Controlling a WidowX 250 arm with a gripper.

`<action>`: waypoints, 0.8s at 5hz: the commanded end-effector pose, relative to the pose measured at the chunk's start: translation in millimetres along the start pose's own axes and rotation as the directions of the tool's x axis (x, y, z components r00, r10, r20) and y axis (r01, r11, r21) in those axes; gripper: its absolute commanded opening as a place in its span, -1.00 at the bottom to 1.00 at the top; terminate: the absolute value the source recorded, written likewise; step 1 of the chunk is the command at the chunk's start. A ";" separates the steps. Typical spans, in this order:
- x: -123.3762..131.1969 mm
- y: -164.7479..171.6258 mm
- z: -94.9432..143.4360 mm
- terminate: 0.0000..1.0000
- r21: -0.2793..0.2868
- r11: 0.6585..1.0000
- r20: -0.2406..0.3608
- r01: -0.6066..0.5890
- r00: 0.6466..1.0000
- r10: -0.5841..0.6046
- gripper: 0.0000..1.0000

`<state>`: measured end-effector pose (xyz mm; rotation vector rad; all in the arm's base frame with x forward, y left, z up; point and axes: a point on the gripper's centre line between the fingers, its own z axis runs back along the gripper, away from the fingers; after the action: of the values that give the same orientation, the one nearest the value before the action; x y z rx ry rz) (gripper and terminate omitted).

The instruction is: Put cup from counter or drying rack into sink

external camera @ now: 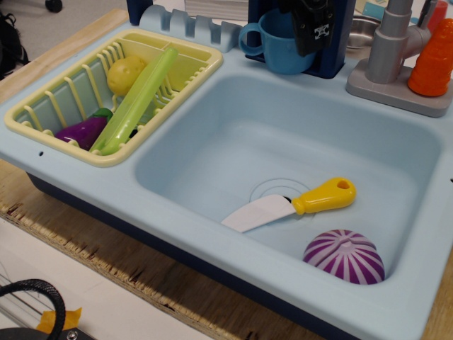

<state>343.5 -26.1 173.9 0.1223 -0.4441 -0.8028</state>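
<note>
The blue cup stands upright on the pale blue counter at the sink's back rim, with its handle to the left. My gripper is a black block hanging from the top edge, in front of the cup's right rim. Its upper part is cut off and the fingertips do not show apart. The sink is the deep basin in the middle. The pale yellow drying rack sits at the left.
The rack holds a yellow ball-shaped toy, a long green piece and a purple eggplant. The sink holds a yellow-handled knife and a purple striped half-dome. A grey faucet, an orange cone and a metal bowl stand at the back right.
</note>
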 end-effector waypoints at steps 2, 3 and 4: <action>-0.4 7.1 -24.0 -1.00 -0.093 0.991 -0.105 -0.095 0.991 0.086 -1.00; -3.5 1.5 -17.3 -1.00 -0.075 0.990 -0.126 -0.120 0.986 0.110 -1.00; -8.8 -3.8 -1.8 -1.00 -0.034 0.987 -0.143 -0.156 0.978 0.150 -1.00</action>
<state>323.2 -21.4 158.5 0.1108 -0.2309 -0.5820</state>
